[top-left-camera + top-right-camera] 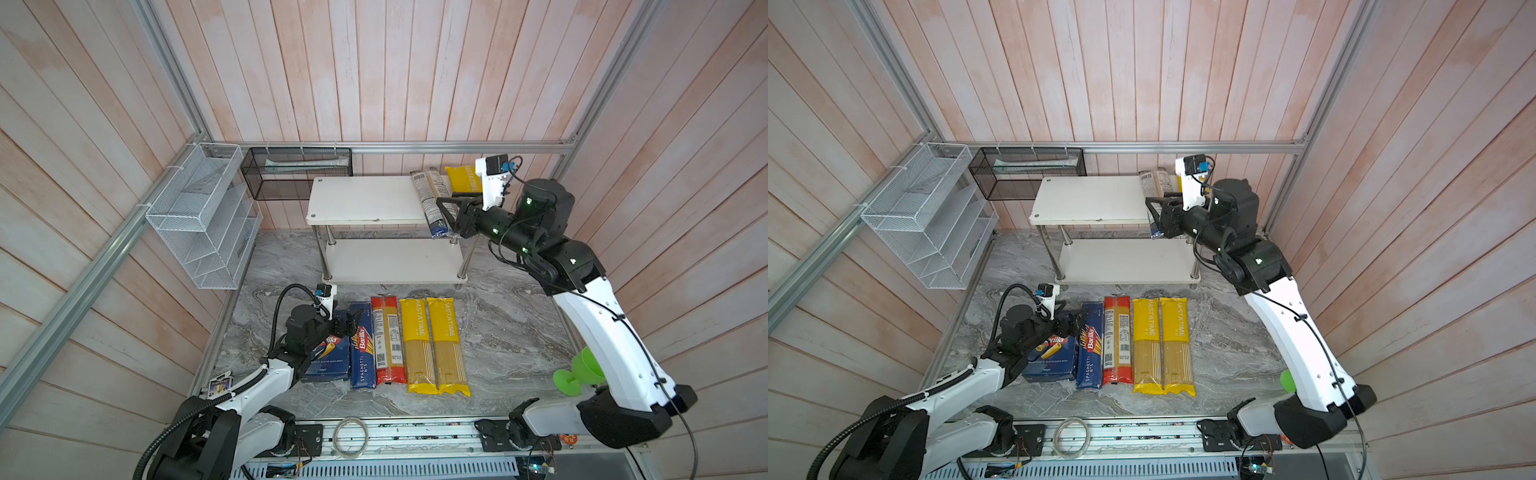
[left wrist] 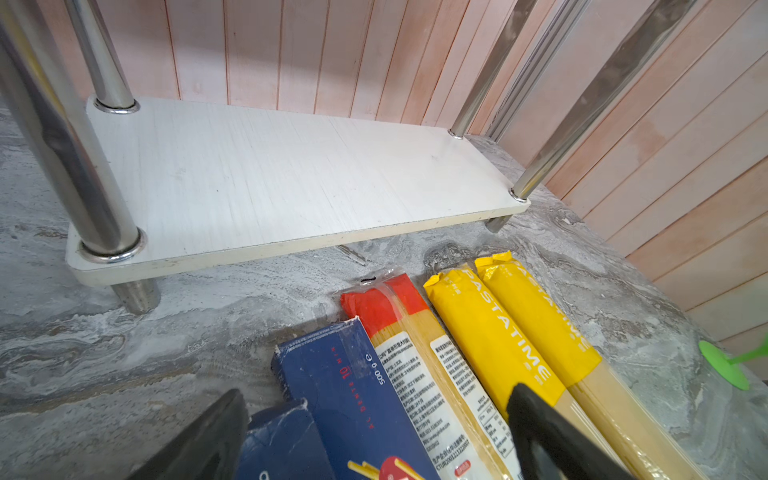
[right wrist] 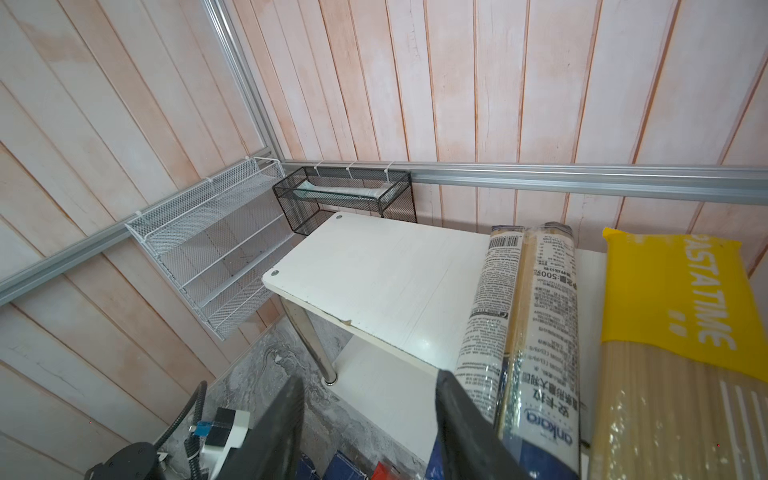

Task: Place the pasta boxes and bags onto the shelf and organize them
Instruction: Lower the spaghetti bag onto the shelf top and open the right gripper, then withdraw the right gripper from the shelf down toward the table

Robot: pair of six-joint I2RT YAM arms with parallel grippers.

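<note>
Nudge blue-and-clear bag [image 3: 528, 316], lying on shelf [image 3: 374, 266] top tier with near end overhanging, back beside yellow bag [image 3: 665, 299]. Push with right gripper [image 3: 370, 378], open and empty just beside it; mind tipping.

This looks like a robot test cell in a lab: an aluminium frame [image 1: 457, 146] carries plank-patterned wall panels [image 1: 374, 62] around a marble-look tabletop [image 1: 507, 332], with bare wiring along the front rail [image 1: 415, 436].

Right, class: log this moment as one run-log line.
left gripper open over spaghetti box | right gripper open beside blue-and-clear bag | shelf top: that bag, yellow bag | table: five packs unshelved
</note>
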